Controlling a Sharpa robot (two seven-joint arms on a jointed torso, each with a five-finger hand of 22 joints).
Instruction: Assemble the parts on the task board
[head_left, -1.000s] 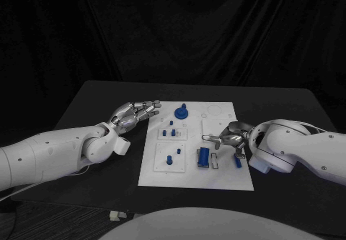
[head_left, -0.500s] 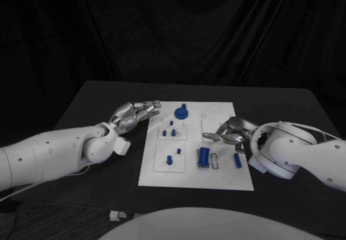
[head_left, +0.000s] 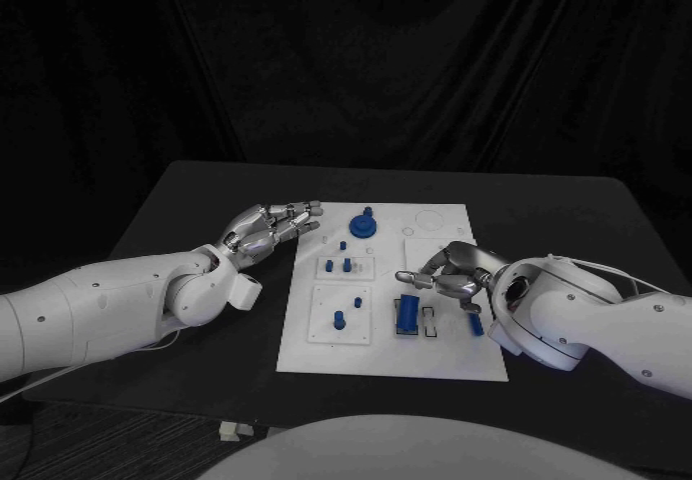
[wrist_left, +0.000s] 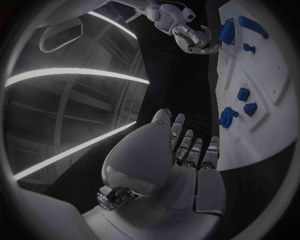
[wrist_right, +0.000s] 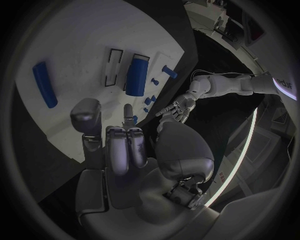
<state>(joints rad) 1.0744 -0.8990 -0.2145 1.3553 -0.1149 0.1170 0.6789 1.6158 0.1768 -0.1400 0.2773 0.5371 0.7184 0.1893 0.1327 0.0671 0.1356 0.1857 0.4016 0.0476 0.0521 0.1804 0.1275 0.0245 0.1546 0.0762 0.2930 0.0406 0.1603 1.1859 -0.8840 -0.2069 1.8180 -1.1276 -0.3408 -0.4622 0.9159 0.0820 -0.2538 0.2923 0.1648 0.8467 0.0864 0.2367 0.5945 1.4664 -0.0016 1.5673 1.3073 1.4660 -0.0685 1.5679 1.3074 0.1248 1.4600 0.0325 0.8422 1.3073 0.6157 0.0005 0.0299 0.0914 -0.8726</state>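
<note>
Parts looked light, rigid and slick to us, so our empty, nearly closed right hand (head_left: 450, 268), above the blue cylinder (head_left: 410, 313) at six o'clock on the task board (head_left: 447, 362), should pinch its midsection.

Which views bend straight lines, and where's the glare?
Head view: task board edges run straight, even light, no glare, black backdrop. Left wrist view: fisheye curves the board edge; bright light strips streak the room behind the left hand. Right wrist view: board edge bows too; a thin bright arc sits beside the right hand.
</note>
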